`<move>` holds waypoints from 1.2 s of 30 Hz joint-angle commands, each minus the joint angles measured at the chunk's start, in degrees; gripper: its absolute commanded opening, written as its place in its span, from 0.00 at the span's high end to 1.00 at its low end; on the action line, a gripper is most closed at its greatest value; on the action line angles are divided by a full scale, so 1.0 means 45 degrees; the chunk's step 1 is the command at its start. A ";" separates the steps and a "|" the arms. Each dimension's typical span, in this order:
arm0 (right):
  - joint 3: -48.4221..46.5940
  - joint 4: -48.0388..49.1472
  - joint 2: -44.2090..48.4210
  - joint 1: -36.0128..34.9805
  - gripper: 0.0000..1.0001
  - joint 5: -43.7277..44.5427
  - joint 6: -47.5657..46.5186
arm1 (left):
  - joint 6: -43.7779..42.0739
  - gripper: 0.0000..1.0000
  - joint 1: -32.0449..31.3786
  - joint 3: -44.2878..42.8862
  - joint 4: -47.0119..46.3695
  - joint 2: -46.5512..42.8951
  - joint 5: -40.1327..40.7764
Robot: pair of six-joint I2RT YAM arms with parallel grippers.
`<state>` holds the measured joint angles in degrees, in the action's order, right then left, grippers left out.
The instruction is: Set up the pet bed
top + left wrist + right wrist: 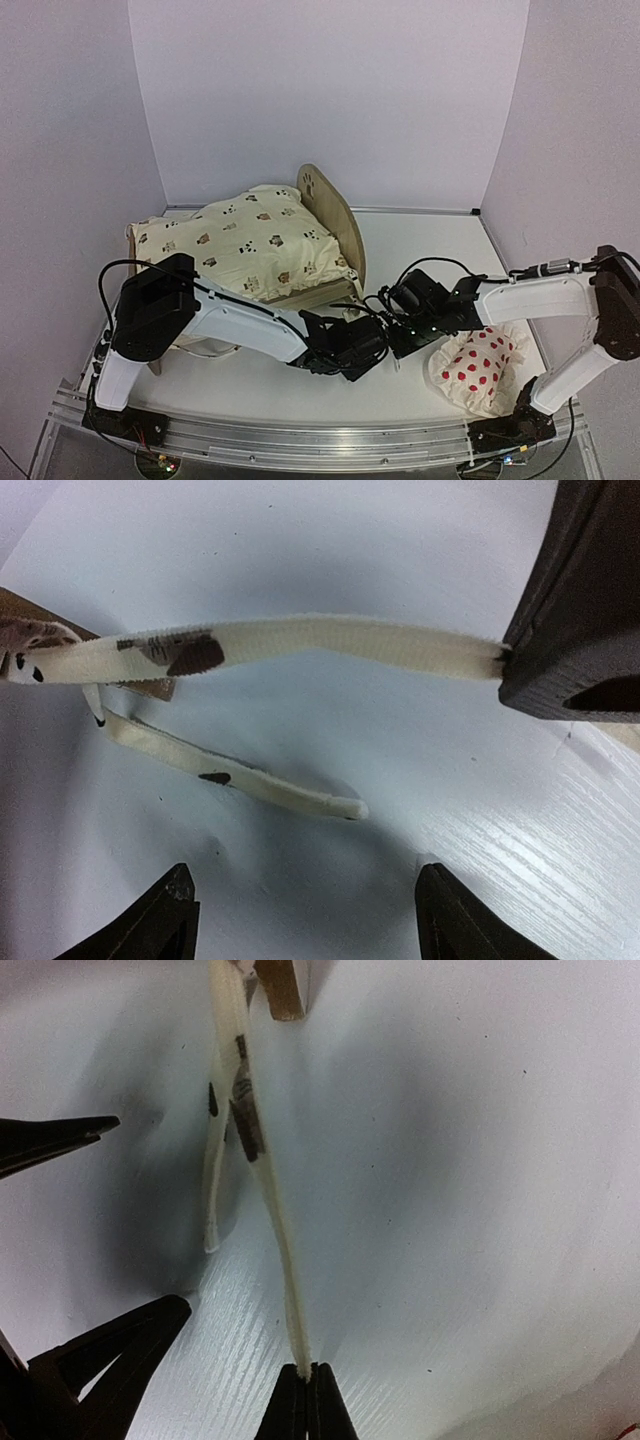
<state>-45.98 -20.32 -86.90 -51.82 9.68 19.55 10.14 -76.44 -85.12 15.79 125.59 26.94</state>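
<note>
Our right gripper (pixel 305 1385) pinches one cushion tie (pixel 280 1250) by its end; our left gripper (pixel 305 875) gapes over the table (pixel 400 560), loose tie (pixel 250 778) just ahead, untouched.

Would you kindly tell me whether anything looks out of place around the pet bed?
The red-dotted pillow lies crumpled on the table, off the pet bed. The cushion sits askew on it. One cushion tie is stretched in the shut right pincer; the other tie lies loose on the table.
</note>
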 commanded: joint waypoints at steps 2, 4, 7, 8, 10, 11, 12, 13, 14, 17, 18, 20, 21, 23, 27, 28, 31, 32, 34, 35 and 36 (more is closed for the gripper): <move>-0.0225 0.0668 -0.0441 -0.0107 1.00 -0.0862 -0.0380 | -0.0406 0.28 -0.0073 -0.0148 -0.2391 0.0129 0.0281; -0.0232 0.0693 -0.0499 -0.0091 1.00 -0.0948 -0.0394 | -0.0416 0.31 -0.0022 0.0014 -0.2781 0.0123 0.0373; -0.0238 0.0730 -0.0591 -0.0082 1.00 -0.1019 -0.0418 | -0.0417 0.37 0.0025 0.0135 -0.3037 0.0198 0.0527; -0.0247 0.0738 -0.0623 -0.0085 1.00 -0.1029 -0.0424 | -0.0452 0.39 0.0043 0.0200 -0.3177 0.0221 0.0549; -0.0262 0.0747 -0.0697 -0.0070 1.00 -0.1082 -0.0434 | -0.0604 0.40 0.0071 0.0370 -0.3591 0.0244 0.0565; -0.0270 0.0759 -0.0739 -0.0066 1.00 -0.1100 -0.0430 | -0.0674 0.41 0.0085 0.0447 -0.3822 0.0260 0.0586; -0.0275 0.0781 -0.0785 -0.0066 1.00 -0.1113 -0.0420 | -0.0687 0.40 0.0103 0.0480 -0.4009 0.0290 0.0608; -0.0285 0.0790 -0.0817 -0.0066 1.00 -0.1123 -0.0419 | -0.0674 0.39 0.0141 0.0503 -0.4137 0.0310 0.0549; -0.0292 0.0801 -0.0861 -0.0066 1.00 -0.1138 -0.0419 | -0.0632 0.36 0.0184 0.0518 -0.4243 0.0328 0.0444; -0.0307 0.0806 -0.0915 -0.0045 1.00 -0.1174 -0.0419 | -0.0549 0.29 0.0234 0.0591 -0.4579 0.0387 0.0158; -0.0299 0.0808 -0.0913 -0.0046 1.00 -0.1174 -0.0419 | -0.0531 0.29 0.0232 0.0582 -0.4653 0.0421 0.0193; -0.0276 0.0814 -0.0880 -0.0041 1.00 -0.1174 -0.0419 | -0.0463 0.32 0.0247 0.0566 -0.4796 0.0499 0.0500; -0.0269 0.0808 -0.0865 -0.0042 1.00 -0.1179 -0.0419 | -0.0450 0.35 0.0251 0.0597 -0.4918 0.0511 0.0684; -0.0246 0.0819 -0.0845 -0.0022 1.00 -0.1193 -0.0428 | -0.0412 0.42 0.0263 0.0669 -0.5178 0.0545 0.1148; -0.0232 0.0830 -0.0854 -0.0027 1.00 -0.1228 -0.0438 | -0.0443 0.54 0.0319 0.0634 -0.5581 0.0826 0.1771; -0.0232 0.0828 -0.0868 -0.0027 1.00 -0.1235 -0.0448 | -0.0463 0.59 0.0333 0.0594 -0.5616 0.0911 0.1796; -0.0232 0.0825 -0.0903 -0.0026 1.00 -0.1271 -0.0451 | -0.0512 0.74 0.0347 0.0633 -0.5707 0.1005 0.1771; -0.0232 0.0825 -0.0921 -0.0025 1.00 -0.1290 -0.0448 | -0.0545 0.82 0.0347 0.0708 -0.5780 0.0963 0.1710; -0.0245 0.0825 -0.0980 -0.0019 1.00 -0.1373 -0.0426 | -0.0612 0.97 0.0329 0.1051 -0.6013 0.0705 0.1534; -0.0259 0.0825 -0.1030 -0.0025 1.00 -0.1431 -0.0414 | -0.0646 0.99 0.0328 0.1254 -0.6082 0.0454 0.1324; -0.0278 0.0827 -0.1095 -0.0022 1.00 -0.1523 -0.0396 | -0.0716 1.00 0.0323 0.1520 -0.6170 0.0177 0.1004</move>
<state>-46.37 -16.34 -90.07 -50.13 9.15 20.36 8.80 -75.35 -79.80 -5.18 129.74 34.49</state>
